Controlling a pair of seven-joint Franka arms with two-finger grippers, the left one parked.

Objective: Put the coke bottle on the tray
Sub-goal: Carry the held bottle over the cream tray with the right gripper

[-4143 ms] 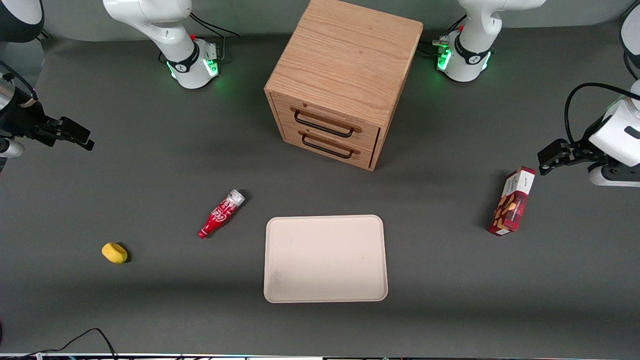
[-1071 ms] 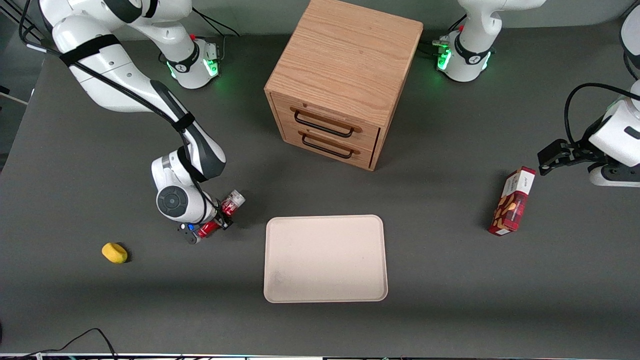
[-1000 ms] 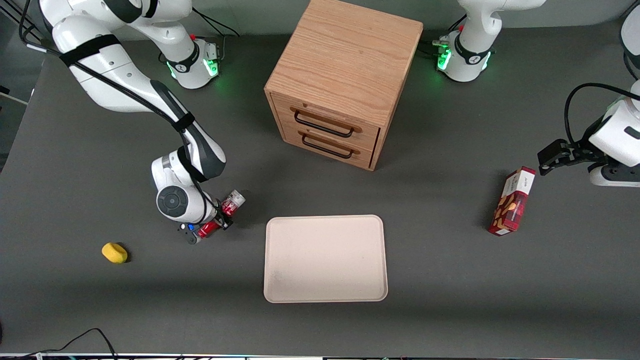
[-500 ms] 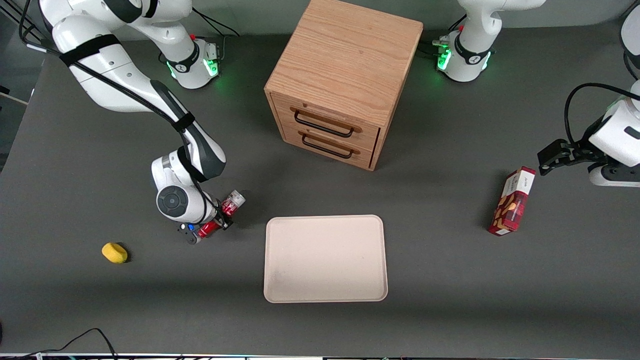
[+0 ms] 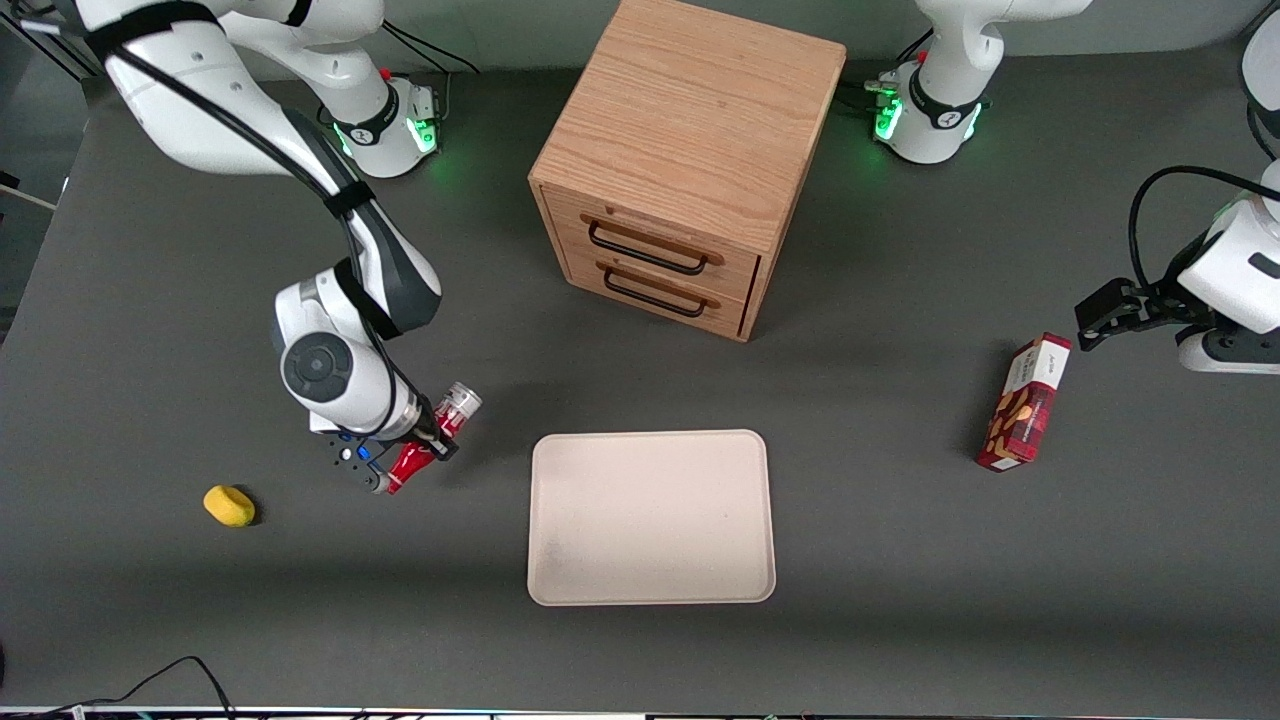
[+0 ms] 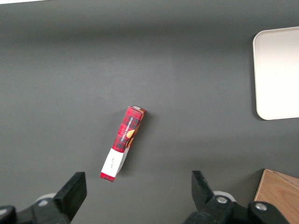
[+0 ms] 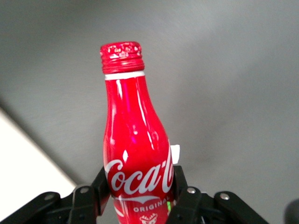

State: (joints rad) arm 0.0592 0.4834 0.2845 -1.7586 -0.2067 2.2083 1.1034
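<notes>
One gripper (image 5: 418,447) clamps coke bottle (image 5: 430,438) beside tray (image 5: 650,517).

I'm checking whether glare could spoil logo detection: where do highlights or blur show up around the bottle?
Right wrist view: the coke bottle, clamped in the gripper, is sharp, with pale glare streaks down its shoulder; the table around it is soft. Front view: evenly lit, green glow at the arm bases, no glare on the tray.
</notes>
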